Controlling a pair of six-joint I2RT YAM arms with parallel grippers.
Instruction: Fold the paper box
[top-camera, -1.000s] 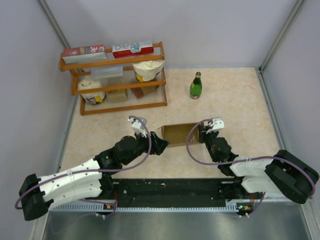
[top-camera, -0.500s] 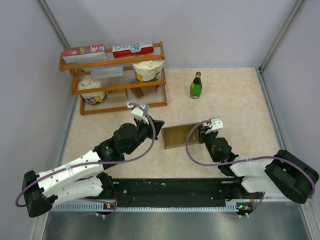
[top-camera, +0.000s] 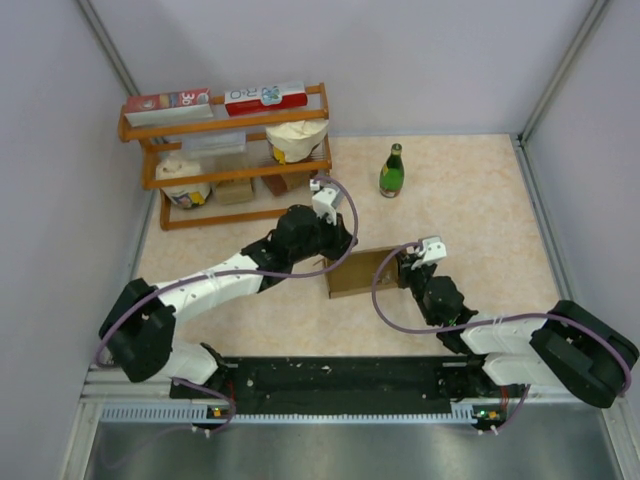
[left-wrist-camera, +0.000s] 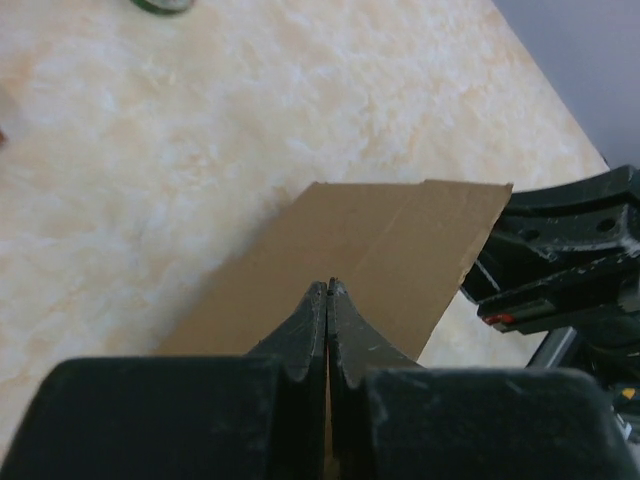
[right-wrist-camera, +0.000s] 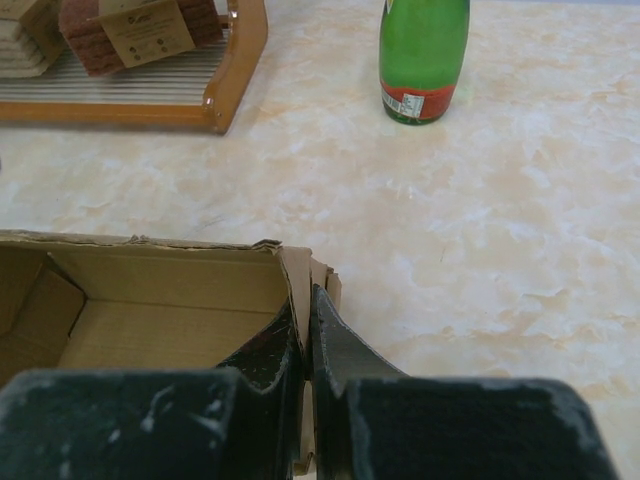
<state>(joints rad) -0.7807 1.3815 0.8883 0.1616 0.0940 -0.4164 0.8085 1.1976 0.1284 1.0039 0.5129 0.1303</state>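
Sitting near the middle of the surface: the paper box, part-folded, its brown inside showing in the right wrist view. Right hand is clamped narrow on the box's right end wall, with the wall between its fingers. Left hand is pressed fully together at the box's far left edge, over a flat flap; cannot tell whether it touches the card. Green bottle upright toward the far edge, well apart. Wooden shelf at the far left corner.
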